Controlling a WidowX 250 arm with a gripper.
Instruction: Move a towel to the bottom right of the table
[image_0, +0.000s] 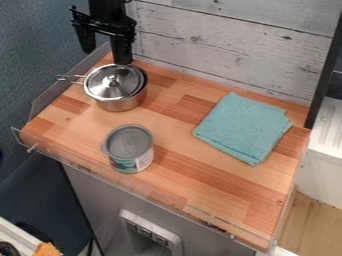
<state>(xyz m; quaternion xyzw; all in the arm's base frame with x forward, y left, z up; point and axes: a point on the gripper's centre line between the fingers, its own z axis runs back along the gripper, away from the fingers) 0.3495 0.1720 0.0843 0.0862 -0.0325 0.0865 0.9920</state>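
Taking the lidded metal saucepan (118, 95) as the mark, the gripper (105, 56) hangs just behind it and a little to its left, pointing down, with its two fingers apart and a gap between them. One fingertip comes down right by the rim of the pan's lid (110, 86); whether they touch, I can't tell. The towel (244, 127), a teal one folded into a rough square with an uneven far right corner, lies flat on the wooden table (180, 175), well to the right of the saucepan and somewhat nearer the front edge. The grey-lidded can (129, 149) stands upright in front of the saucepan, near but apart from it, slightly to its right. The pan's wire handle (70, 78) sticks out from its left side. Further left of the saucepan runs a clear rail (50, 100). Behind the saucepan rises a whitish plank wall (200, 42), and far off to its right are a dark upright post (327, 65) and, past the table's edge, a white unit (327, 135)
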